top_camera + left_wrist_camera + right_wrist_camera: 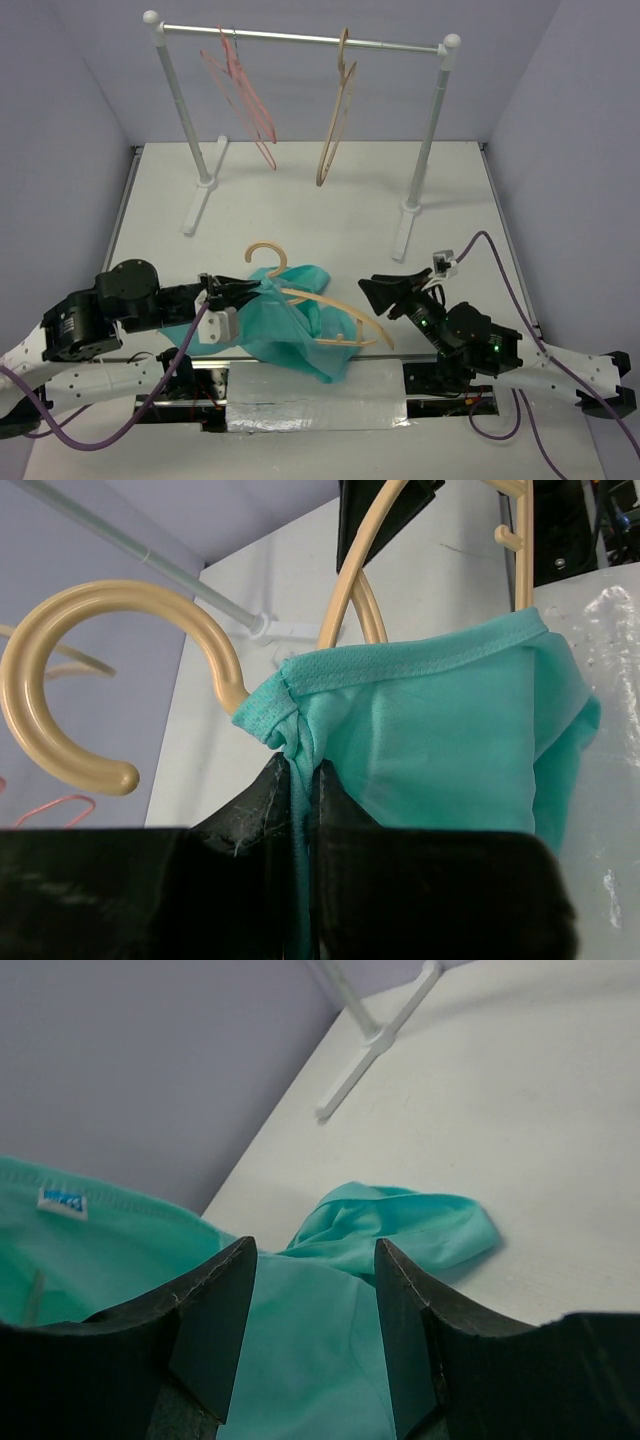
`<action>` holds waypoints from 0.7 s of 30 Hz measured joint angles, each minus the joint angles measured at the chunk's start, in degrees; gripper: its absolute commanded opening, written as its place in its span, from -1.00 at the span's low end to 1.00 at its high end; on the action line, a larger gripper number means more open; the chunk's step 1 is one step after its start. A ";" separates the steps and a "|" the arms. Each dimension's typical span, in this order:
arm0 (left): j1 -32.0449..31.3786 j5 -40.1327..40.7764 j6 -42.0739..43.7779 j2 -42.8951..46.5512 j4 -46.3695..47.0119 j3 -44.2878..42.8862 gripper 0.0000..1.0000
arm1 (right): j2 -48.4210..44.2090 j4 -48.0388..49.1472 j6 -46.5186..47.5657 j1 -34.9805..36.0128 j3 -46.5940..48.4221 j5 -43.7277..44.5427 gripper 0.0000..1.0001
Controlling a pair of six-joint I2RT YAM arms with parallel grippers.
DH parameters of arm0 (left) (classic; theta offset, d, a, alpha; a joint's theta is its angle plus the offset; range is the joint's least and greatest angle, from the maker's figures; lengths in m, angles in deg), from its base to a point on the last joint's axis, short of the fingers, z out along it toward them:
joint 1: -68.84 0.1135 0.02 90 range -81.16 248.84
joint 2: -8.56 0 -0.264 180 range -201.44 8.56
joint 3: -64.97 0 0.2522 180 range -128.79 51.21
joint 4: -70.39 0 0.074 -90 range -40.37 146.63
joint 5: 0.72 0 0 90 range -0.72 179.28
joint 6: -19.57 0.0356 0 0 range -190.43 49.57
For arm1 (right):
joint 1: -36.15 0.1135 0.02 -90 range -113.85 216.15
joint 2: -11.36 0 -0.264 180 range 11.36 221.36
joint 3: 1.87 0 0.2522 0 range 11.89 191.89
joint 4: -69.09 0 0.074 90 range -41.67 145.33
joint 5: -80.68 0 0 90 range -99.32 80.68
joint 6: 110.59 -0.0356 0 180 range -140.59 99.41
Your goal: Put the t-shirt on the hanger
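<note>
left jaws: closed tight on a bunched bit of the t-shirt [285,325], right at its stitched edge; the left wrist view shows teal cloth pinched between the two black tips.
right jaws: standing apart and gripping nothing; in the right wrist view the cloth [310,1340] shows in the gap beyond them, and whether they touch it cannot be told.
left arm [125,295]: reaches in from the left, its jaws just beside the hanger's neck.
right arm [470,335]: reaches in from the right, its jaws near the hanger's far end.
t-shirt: crumpled in the near middle of the table [330,215], between the two arms, trailing down to the silver strip [315,405] at the near edge.
hanger [340,306]: pale cream, lying slantwise across the cloth, its arm and bottom bar bare on top of the teal toward the right.
hook [265,246]: sticks out past the shirt's upper left, toward the rack.
neck of hanger: in the left wrist view the stitched edge [420,665] crosses in front of the hanger's arms just past the hook [110,593].
label [62,1201]: small white tag with blue print on the cloth's inner edge.
rack [300,37]: at the rear of the table, well apart from the shirt.
on the rail: thin pink hangers [245,95] at left, a tan hanger [338,120] at right.
</note>
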 measured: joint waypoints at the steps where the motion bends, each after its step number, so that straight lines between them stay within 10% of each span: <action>1: 0.00 -0.63 0.04 -0.17 0.02 0.00 -1.00 | 1.46 0.17 0.00 -0.11 0.52 -2.25 0.17; 21: 0.00 -3.34 1.20 -3.56 2.25 0.96 -1.00 | 10.93 10.29 -3.48 -0.57 -2.86 -26.34 0.10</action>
